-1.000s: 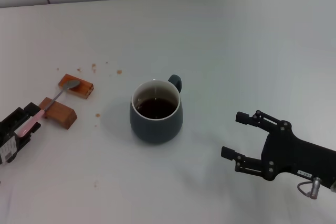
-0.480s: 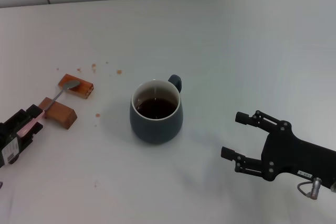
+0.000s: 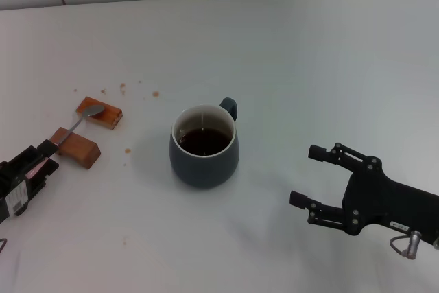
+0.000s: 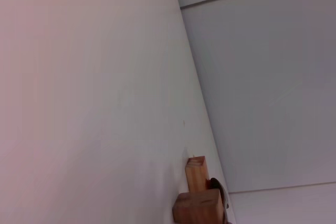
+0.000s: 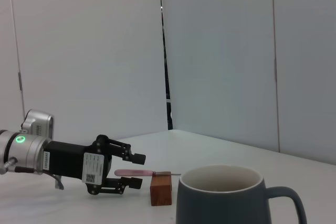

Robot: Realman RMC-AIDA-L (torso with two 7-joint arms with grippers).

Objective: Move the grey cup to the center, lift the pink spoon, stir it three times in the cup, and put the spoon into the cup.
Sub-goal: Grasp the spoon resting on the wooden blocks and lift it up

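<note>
The grey cup [image 3: 204, 147] stands mid-table with dark liquid in it, handle to the far right; it also fills the near part of the right wrist view [image 5: 220, 203]. The pink spoon [image 3: 77, 123] lies across two brown blocks, its silver bowl on the far block. Its pink handle [image 5: 134, 172] pokes out between the fingers of my left gripper [image 3: 45, 158], which is open around the handle's end [image 5: 136, 170] without pinching it. My right gripper [image 3: 304, 176] hovers open to the right of the cup, nothing in it.
Two brown blocks [image 3: 100, 113] [image 3: 77, 147] prop up the spoon at the table's left; they also show in the left wrist view [image 4: 198, 203]. Small brown crumbs [image 3: 123, 88] are scattered beyond them. A tiled wall edge runs along the back.
My left gripper has shifted a little toward the near right and partly closed around the spoon's handle. The spoon, cup and right arm have stayed put.
</note>
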